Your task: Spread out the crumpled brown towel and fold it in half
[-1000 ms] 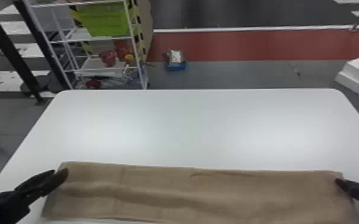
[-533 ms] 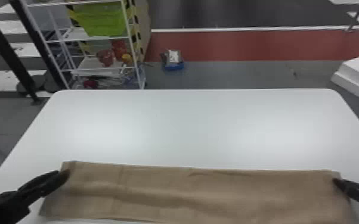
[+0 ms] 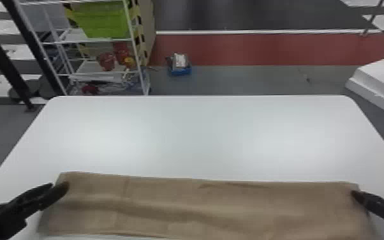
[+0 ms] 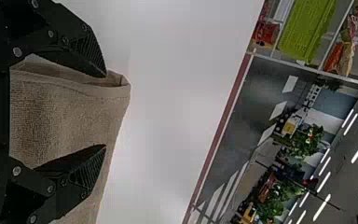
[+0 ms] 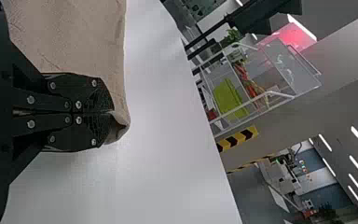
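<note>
Folding brown towel [image 3: 213, 204] on near part of white table [image 3: 201, 137]: right gripper [image 5: 115, 113] clamped on one end; left gripper [image 4: 106, 111] wide open at the other, holding nothing; pinch squarely before lifting level.

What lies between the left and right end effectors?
The brown towel, a long strip, stretches between the left end effector and the right end effector in the head view.

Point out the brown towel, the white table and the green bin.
Brown towel [image 3: 201, 202]: head view, its middle.
White table [image 3: 194, 137]: head view, bare top.
Green bin [image 3: 103, 24]: head view, front wall.
</note>
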